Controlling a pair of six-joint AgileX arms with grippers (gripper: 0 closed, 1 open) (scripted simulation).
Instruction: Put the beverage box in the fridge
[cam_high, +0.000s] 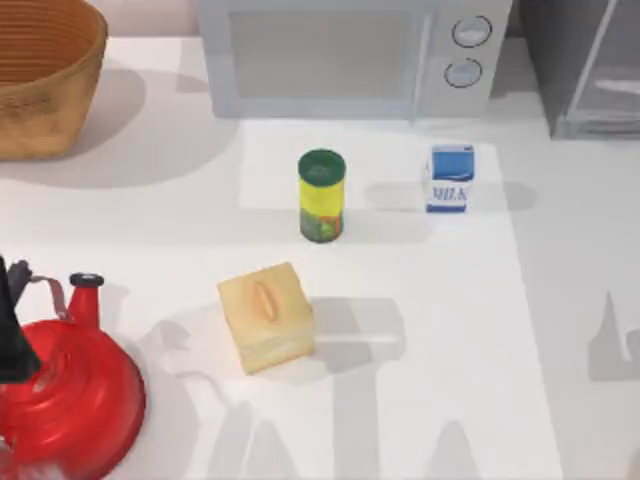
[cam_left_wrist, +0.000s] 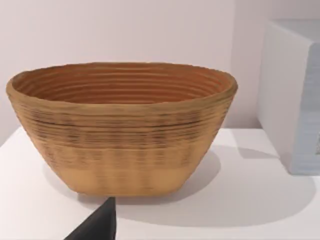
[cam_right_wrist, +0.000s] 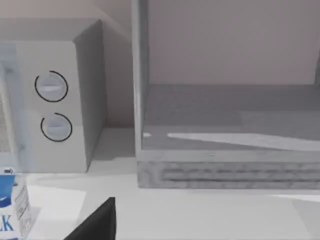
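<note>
One small beverage box (cam_high: 449, 178) is seen standing in front of the microwave (cam_high: 340, 55), near the fridge (cam_high: 590, 65). It looks light and stiff, best gripped by its flat sides. Whether either gripper is open cannot be told.

a rendered kitchen scene: a white tabletop (cam_high: 450, 330) carries a microwave (cam_high: 340, 55) with two round knobs, a grey fridge (cam_high: 590, 70) at the back right, a red kettle (cam_high: 65, 400), a woven basket (cam_high: 40, 80), a milk carton (cam_high: 448, 178), a can (cam_high: 321, 195) and a tan box (cam_high: 265, 317).
</note>
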